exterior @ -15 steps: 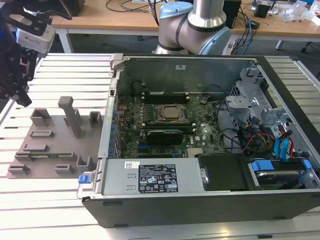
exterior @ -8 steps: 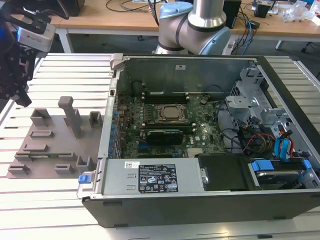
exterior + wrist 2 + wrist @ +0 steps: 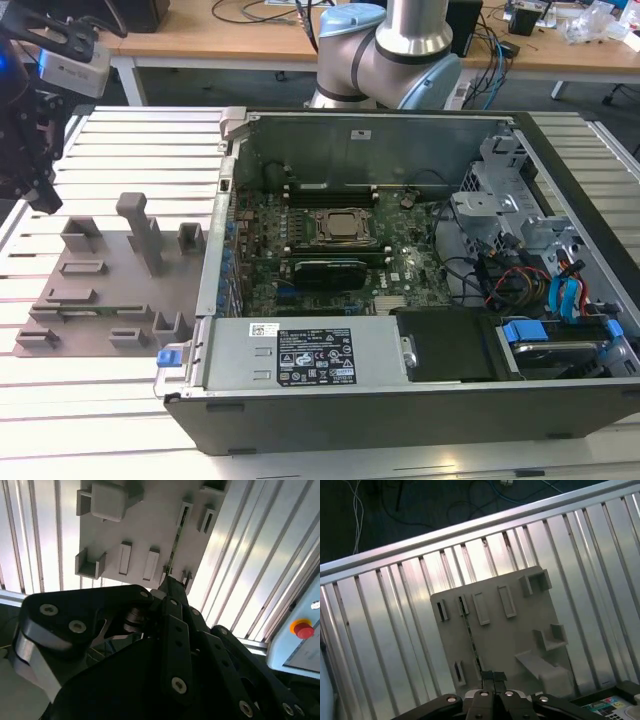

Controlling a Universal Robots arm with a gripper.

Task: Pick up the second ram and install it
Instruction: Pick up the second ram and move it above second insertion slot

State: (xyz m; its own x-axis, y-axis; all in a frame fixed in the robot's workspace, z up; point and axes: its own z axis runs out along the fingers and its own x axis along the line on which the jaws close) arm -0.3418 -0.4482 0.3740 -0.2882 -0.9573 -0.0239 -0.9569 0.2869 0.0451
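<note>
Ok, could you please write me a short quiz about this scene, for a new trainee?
1. Fill in: the open computer case stands at the exterior view's ___ of the grey tray.
2. True or false: the gripper holds the second ram.
3. Where is the second ram? A in the grey tray; B in the computer case; C in the gripper.
Key: 1 right; 2 false; 3 A.

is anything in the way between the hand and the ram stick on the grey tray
Nothing visible. In the first wrist view the hand hangs over the grey tray, shut and holding nothing. The ram sits in the tray just ahead of it, with only open air between.
</note>
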